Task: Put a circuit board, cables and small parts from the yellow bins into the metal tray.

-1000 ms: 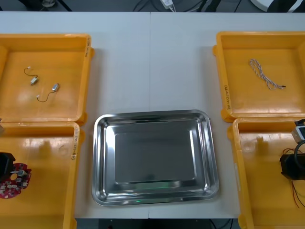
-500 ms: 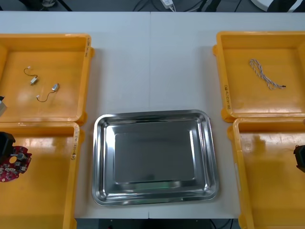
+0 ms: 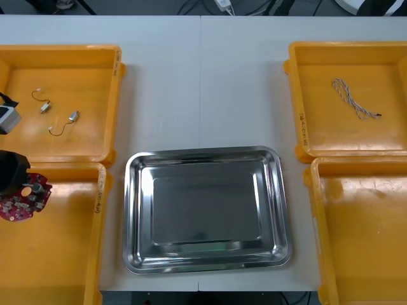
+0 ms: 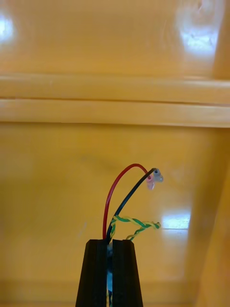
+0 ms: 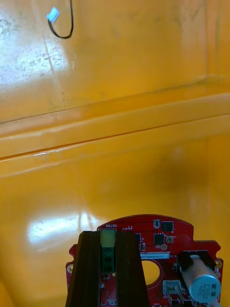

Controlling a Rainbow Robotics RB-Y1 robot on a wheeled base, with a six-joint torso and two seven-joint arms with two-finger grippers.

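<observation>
My left gripper [image 3: 14,180] is at the far left, over the near left yellow bin [image 3: 96,210], shut on a round red circuit board [image 3: 27,200]. In the left wrist view the fingers [image 5: 88,268] clamp the green connector on the board [image 5: 160,237], close to the wall shared by the two left bins. My right gripper [image 4: 111,243] is shut on the red and yellow cable [image 4: 139,222], whose red, black and twisted yellow-green wires rise from the fingertips over an orange bin floor. The metal tray [image 3: 206,153] lies bare and shiny at the table's middle.
The far left bin [image 3: 60,51] holds two small metal parts [image 3: 44,107] [image 3: 73,116] with thin wires. A twisted blue and white cable [image 3: 353,98] lies in the far right bin [image 3: 299,108]. The near right bin [image 3: 318,222] stands beside the tray.
My left gripper has carried the circuit board toward the far wall of the near left bin. My right gripper, seen earlier at the right edge of the front view, has moved off it.
</observation>
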